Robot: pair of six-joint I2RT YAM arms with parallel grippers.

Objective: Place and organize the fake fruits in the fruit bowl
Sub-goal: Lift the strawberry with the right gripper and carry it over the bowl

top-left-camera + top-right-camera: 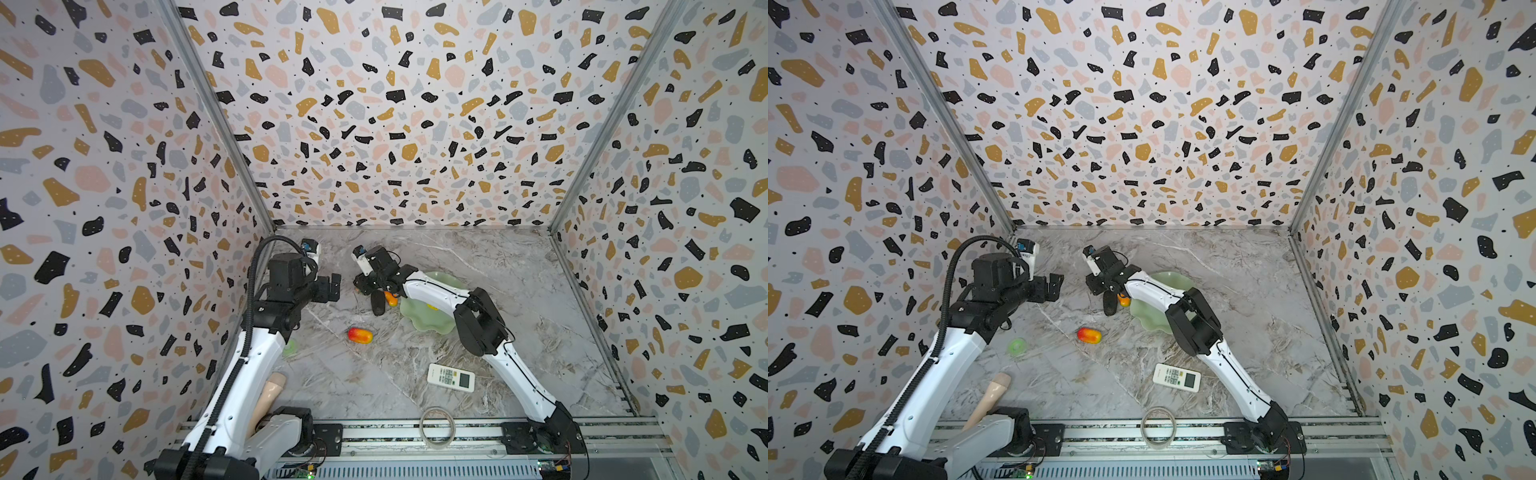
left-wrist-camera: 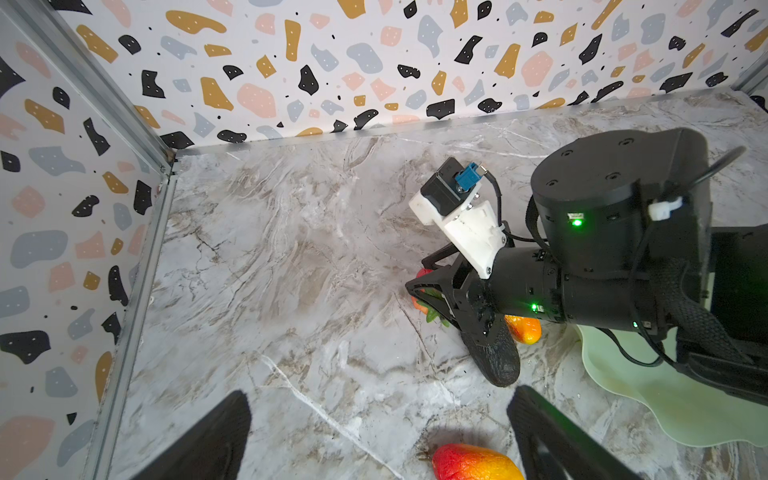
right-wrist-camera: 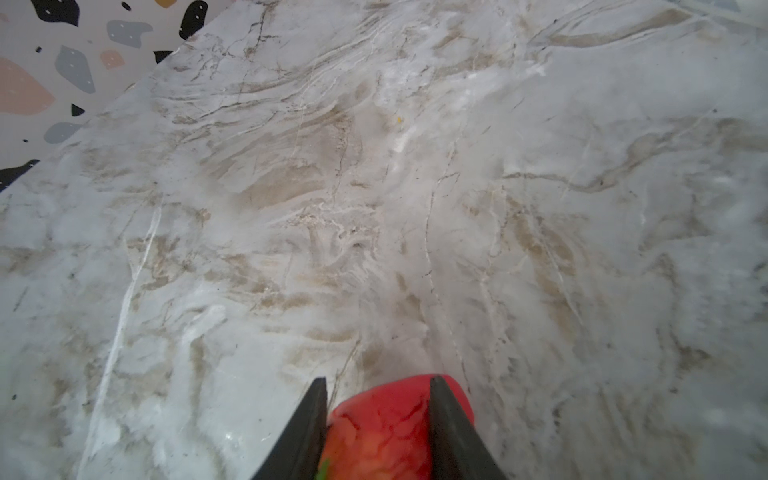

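Observation:
In the right wrist view my right gripper (image 3: 377,380) is shut on the red strawberry (image 3: 378,428), low over the marble; in a top view it (image 1: 361,284) sits just left of the mint fruit bowl (image 1: 432,328). Beside it lie a black-brown oval (image 1: 377,302) and a red-orange oval (image 1: 390,298). A second red-orange-yellow oval (image 1: 360,335) rests alone on the table. A yellow fruit (image 1: 432,306) shows in the bowl, mostly hidden by the right arm. My left gripper (image 2: 380,392) is open and holds nothing, hovering left of the fruits (image 1: 332,286).
A white remote control (image 1: 451,377) lies front centre and a clear tape ring (image 1: 436,426) sits on the front rail. A small green roll (image 1: 1017,346) and a beige handle-like object (image 1: 994,392) lie near the left arm. Patterned walls enclose three sides.

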